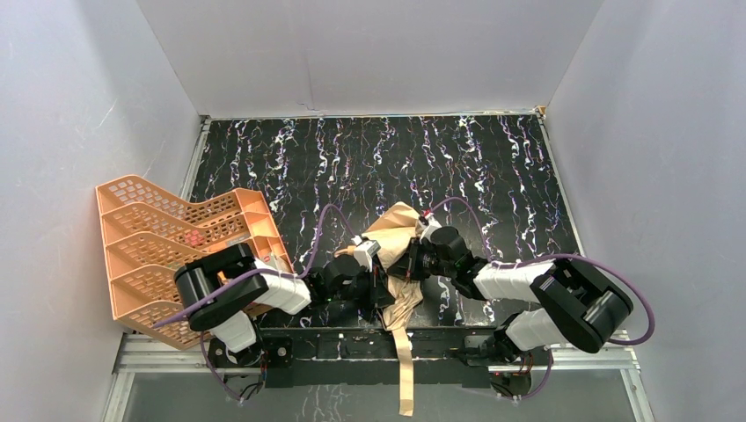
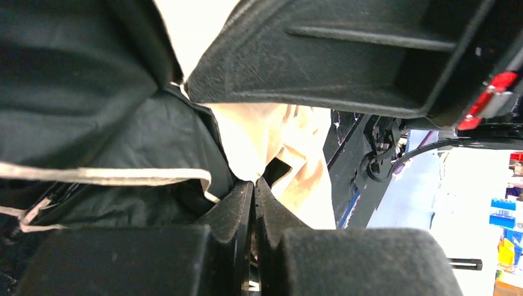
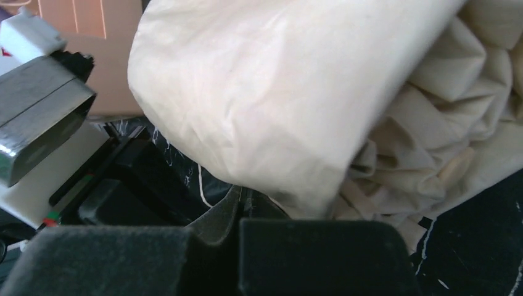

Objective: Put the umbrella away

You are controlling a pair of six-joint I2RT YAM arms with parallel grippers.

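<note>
The umbrella (image 1: 398, 233) lies crumpled at the near middle of the table, tan side up, between my two grippers. Its tan strap (image 1: 405, 374) hangs over the front edge. My left gripper (image 1: 383, 286) is at its near left side. In the left wrist view the gripper (image 2: 253, 182) is shut, with tan fabric (image 2: 302, 154) pinched at the tips and the black inner canopy (image 2: 111, 135) to the left. My right gripper (image 1: 410, 262) is at its right side. In the right wrist view it (image 3: 242, 203) is shut at the edge of a tan fold (image 3: 277, 92).
The orange mesh tray rack (image 1: 167, 246) stands at the near left, beside the left arm, and also shows in the right wrist view (image 3: 92, 18). White walls close in the table on three sides. The right arm's black housing (image 2: 345, 55) hangs close over the left gripper.
</note>
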